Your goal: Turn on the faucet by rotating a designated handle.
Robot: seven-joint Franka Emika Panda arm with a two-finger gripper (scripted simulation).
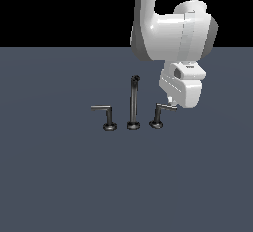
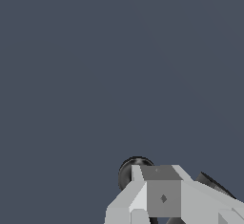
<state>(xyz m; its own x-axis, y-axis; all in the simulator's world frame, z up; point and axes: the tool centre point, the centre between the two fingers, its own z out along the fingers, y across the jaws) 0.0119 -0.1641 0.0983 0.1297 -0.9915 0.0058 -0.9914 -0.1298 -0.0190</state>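
Handle (image 1: 163,108) arm end at gripper (image 1: 171,102); faucet (image 1: 133,102) upright.

spout post (image 1: 133,102) between two levers, tool (image 1: 171,100) at the handle (image 1: 161,111)

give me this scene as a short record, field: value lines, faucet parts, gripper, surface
spout post: tall, upright, middle of the set
handle: on the exterior view's right, stem upright, arm reaching toward the gripper
other handle: on the exterior view's left, untouched
gripper: at the tip of the handle's arm; open or shut cannot be told
surface: flat, dark grey-blue
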